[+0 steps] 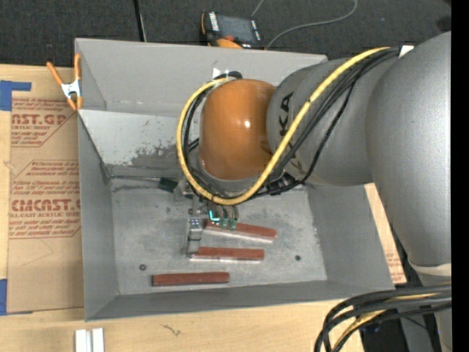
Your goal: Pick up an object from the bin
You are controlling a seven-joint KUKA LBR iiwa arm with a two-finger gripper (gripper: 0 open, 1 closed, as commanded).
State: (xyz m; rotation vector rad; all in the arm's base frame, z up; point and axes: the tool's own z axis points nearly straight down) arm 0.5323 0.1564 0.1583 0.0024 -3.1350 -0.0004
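2 brn bars (229, 254), ends at fingers (195, 239)

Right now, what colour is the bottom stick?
Reddish brown; the stick shows in the camera view.

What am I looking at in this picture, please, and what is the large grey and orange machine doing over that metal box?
The grey machine is a robot arm reaching in from the right. The orange dome is a cover on its wrist. The one camera looks down, slightly from the side, into a grey metal bin. Below the dome, the arm's small gripper hangs low over the bin's floor. Three flat reddish-brown sticks lie there: an upper stick, a middle stick and a front stick near the front wall. The gripper is at the left ends of the upper two. Whether it grips either one I cannot tell.
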